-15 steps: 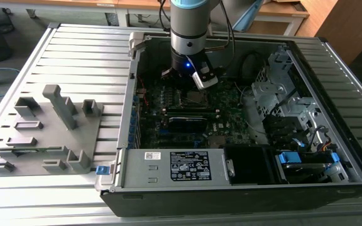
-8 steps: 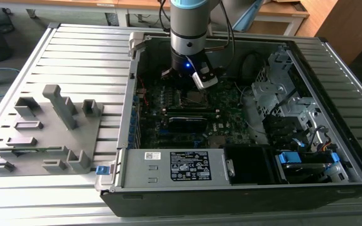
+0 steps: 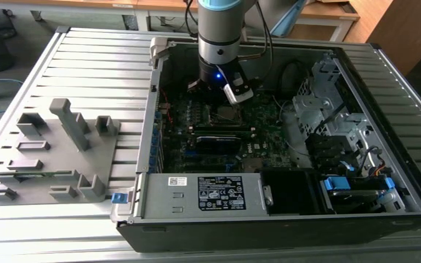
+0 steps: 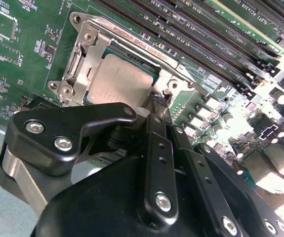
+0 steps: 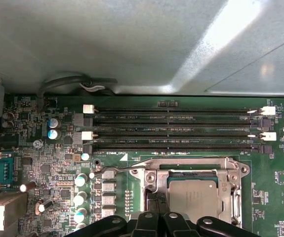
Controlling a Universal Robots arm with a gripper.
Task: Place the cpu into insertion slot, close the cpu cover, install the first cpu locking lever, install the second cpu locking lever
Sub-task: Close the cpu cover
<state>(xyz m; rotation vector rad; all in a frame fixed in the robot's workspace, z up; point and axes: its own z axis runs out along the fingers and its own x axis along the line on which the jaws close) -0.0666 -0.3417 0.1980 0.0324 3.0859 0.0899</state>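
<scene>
- The slatted bench (image 3: pixel 86 66) carries an open computer case (image 3: pixel 269 233). In the case are held a motherboard (image 3: pixel 269 126) and a white-labelled power supply box (image 3: pixel 203 193).
- The tool (image 4: pixel 159 101) is lowered into the case, right at one corner of the socket. It is closed; whether it has hold of anything cannot be told.
- The cpu cover (image 4: pixel 82 64) is seen lying flat over the insertion slot (image 4: pixel 132 52).
- The cpu (image 4: pixel 119 79) is seated in that slot and framed by the cover's window.
- A wire locking lever (image 5: pixel 112 170) is seen along the cover's edge. It is judged best pressed down steadily and tucked under its hook, with the nearby capacitors (image 5: pixel 80 200) avoided.
</scene>
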